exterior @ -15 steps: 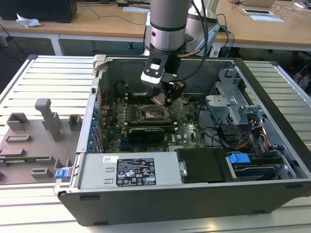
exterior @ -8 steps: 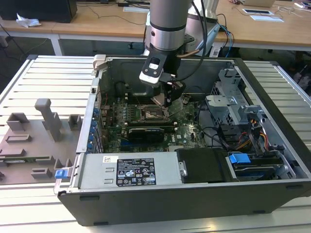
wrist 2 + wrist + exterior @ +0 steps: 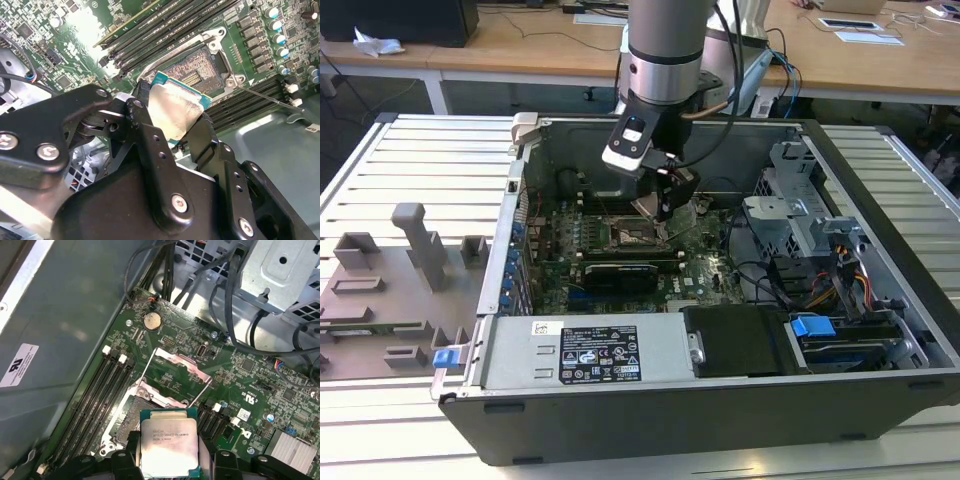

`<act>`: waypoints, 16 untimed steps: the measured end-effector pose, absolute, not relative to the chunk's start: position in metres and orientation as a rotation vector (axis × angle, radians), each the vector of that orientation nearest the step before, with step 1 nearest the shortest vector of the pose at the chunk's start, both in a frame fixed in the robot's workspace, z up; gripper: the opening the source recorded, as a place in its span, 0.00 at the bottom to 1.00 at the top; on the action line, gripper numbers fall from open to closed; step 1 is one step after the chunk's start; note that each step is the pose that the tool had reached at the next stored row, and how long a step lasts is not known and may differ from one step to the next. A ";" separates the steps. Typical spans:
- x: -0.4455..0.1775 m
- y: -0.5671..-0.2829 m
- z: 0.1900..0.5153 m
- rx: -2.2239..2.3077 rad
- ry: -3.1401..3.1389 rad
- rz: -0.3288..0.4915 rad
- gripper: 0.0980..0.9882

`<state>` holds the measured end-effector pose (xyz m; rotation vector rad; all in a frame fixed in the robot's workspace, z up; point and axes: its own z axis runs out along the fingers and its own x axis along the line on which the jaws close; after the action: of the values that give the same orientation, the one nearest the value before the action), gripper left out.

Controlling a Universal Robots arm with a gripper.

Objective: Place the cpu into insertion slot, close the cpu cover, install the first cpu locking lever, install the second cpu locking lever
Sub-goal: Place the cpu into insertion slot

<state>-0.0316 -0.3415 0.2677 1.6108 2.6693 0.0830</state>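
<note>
My gripper (image 3: 658, 205) is shut on the cpu (image 3: 175, 107), a flat square chip with a dull silver top and green edge. Black fingers (image 3: 145, 120) clamp it by two opposite sides in both wrist views. The chip (image 3: 167, 445) hangs tilted, just above and beside the insertion slot (image 3: 196, 70), whose pin field lies bare. The cpu cover (image 3: 181, 362) stands swung open past the slot (image 3: 127, 415). Two thin wire locking levers (image 3: 145, 372) are raised beside it. In the exterior view the cpu (image 3: 648, 207) hovers over the slot (image 3: 632, 236) inside the open computer case.
Long black memory slots (image 3: 102, 390) flank the socket on the green motherboard (image 3: 235, 390). The case wall (image 3: 520, 250), a metal drive cage (image 3: 800, 210) with cables and the power supply (image 3: 585, 350) ring the work area. A grey fixture plate (image 3: 390, 290) lies at the exterior view's left.
</note>
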 end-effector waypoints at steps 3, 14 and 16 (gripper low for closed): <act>-0.032 -0.341 0.268 1.655 2.641 0.082 0.50; -0.032 -0.341 0.268 1.808 2.528 0.068 0.50; -0.032 -0.342 0.268 1.841 2.501 0.061 0.50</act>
<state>-0.0316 -0.3415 0.2676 1.8414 2.5007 0.0610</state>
